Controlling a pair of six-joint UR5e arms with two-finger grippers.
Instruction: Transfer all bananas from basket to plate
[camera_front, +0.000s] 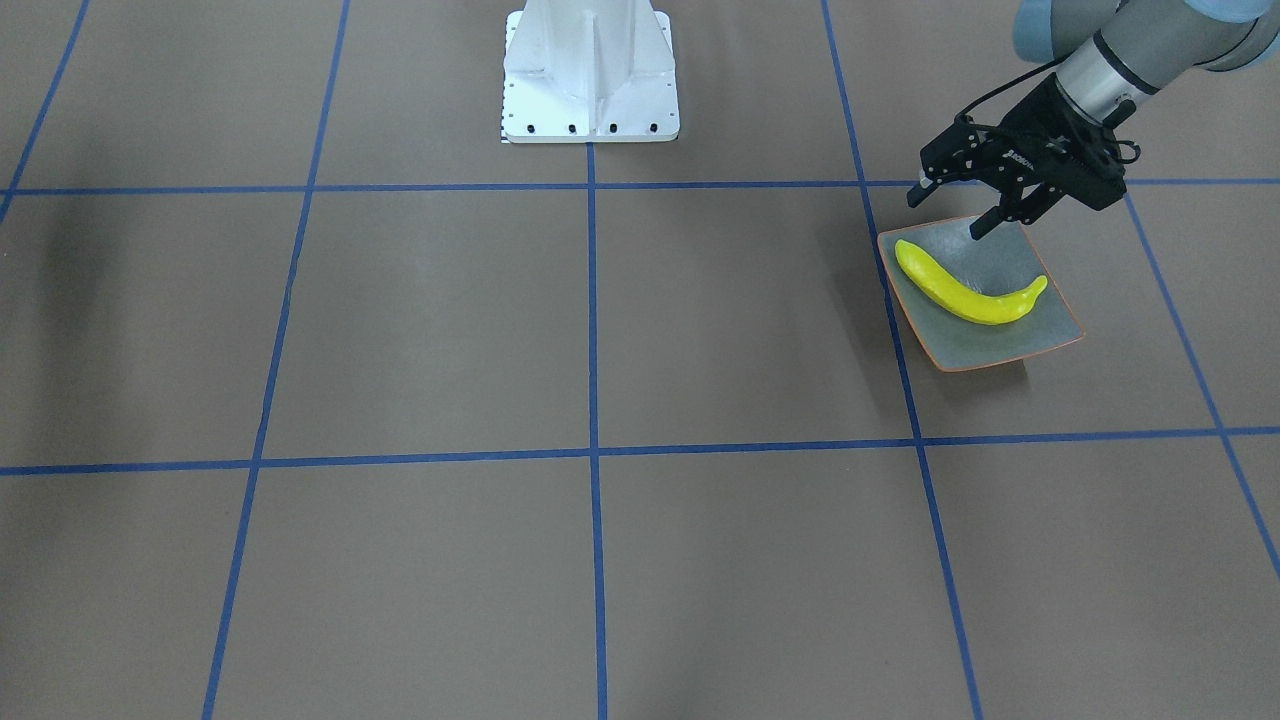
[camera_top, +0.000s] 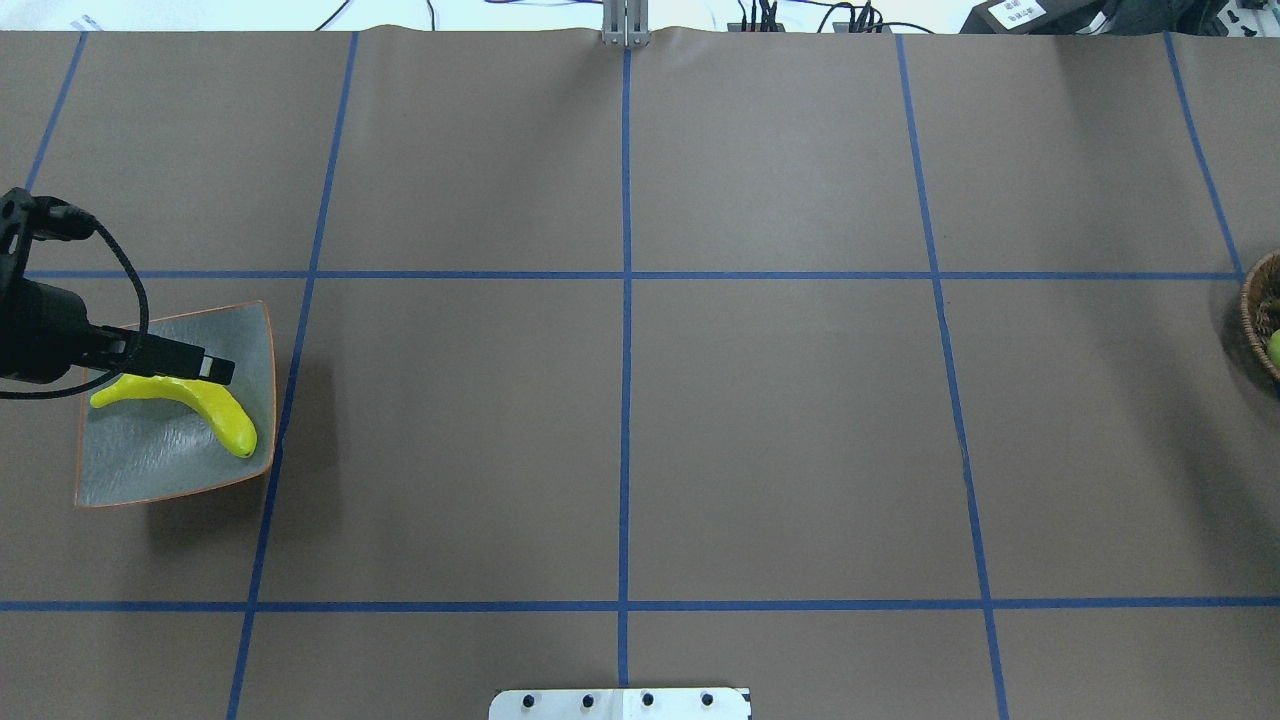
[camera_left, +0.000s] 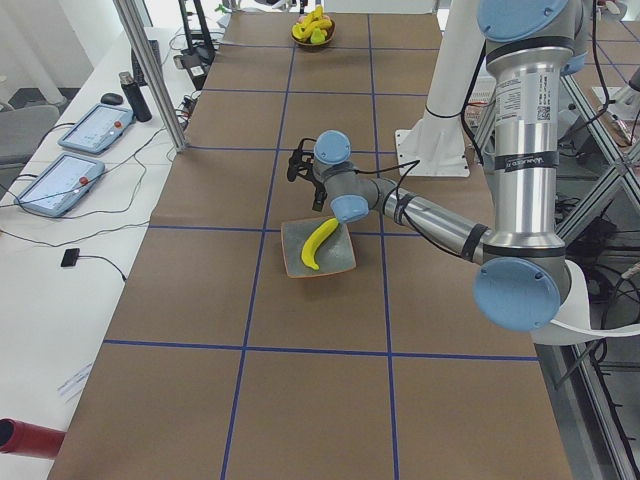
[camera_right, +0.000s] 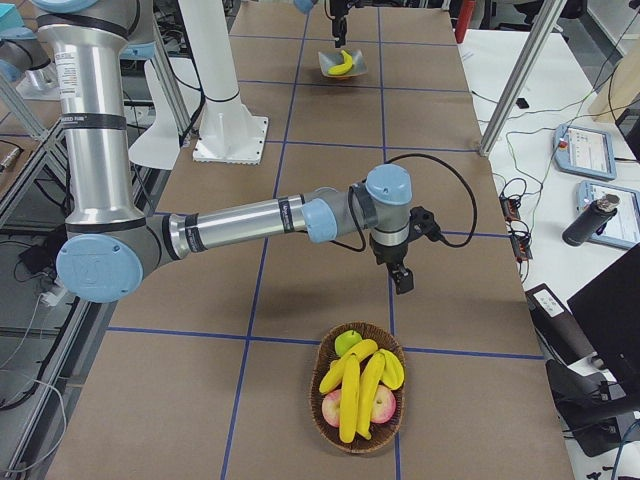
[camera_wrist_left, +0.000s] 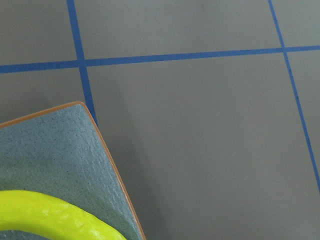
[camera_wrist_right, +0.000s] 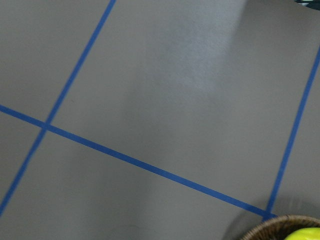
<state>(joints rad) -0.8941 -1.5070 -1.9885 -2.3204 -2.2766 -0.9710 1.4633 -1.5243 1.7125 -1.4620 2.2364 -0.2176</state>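
Observation:
One yellow banana (camera_front: 965, 290) lies diagonally on the grey-green plate (camera_front: 1000, 345) with its orange rim. My left gripper (camera_front: 948, 212) hovers well above the plate's robot-side edge, open, with nothing between its fingers. The overhead view shows the same banana (camera_top: 205, 402), plate (camera_top: 150, 460) and left gripper (camera_top: 215, 369) at the far left. More bananas (camera_right: 352, 395) lie in the wicker basket (camera_right: 320, 425) with apples. My right gripper (camera_right: 400, 275) hangs over bare table a little beyond the basket. It shows only in the right side view, and it is open.
The basket's rim (camera_top: 1262, 315) shows at the overhead view's right edge. The white robot base (camera_front: 590, 75) stands at mid-table on the robot's side. Blue tape lines grid the brown table. Tablets and cables lie on the side benches (camera_left: 80, 150).

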